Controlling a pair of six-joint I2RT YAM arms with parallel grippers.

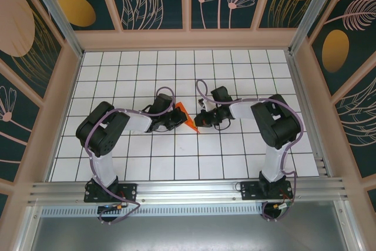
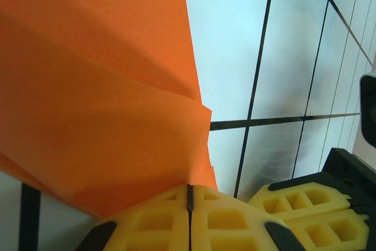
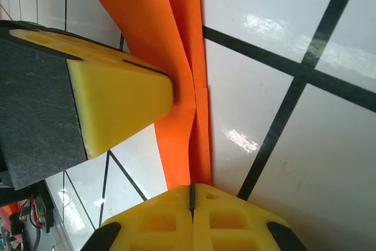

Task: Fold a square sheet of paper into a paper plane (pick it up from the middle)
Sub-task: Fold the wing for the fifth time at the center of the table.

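Observation:
The square sheet of paper (image 1: 183,112) is bright orange and folded into a narrow pointed shape with layered flaps. It is held between the two arms near the middle of the table. My left gripper (image 1: 177,119) is shut on its left side. In the left wrist view the yellow fingertips (image 2: 189,195) meet on the edge of the orange paper (image 2: 100,86). My right gripper (image 1: 201,120) is shut on the pointed end. In the right wrist view its jaws (image 3: 191,195) pinch the slim folded strip (image 3: 182,104), with a yellow finger of the left gripper (image 3: 117,98) pressed against the paper.
The white grid table (image 1: 235,74) spreads around both arms. Pink walls with patterned panels (image 1: 302,86) close it in on three sides. A metal rail (image 1: 188,191) runs along the near edge. In the left wrist view the right gripper's yellow fingers (image 2: 305,207) stand close by.

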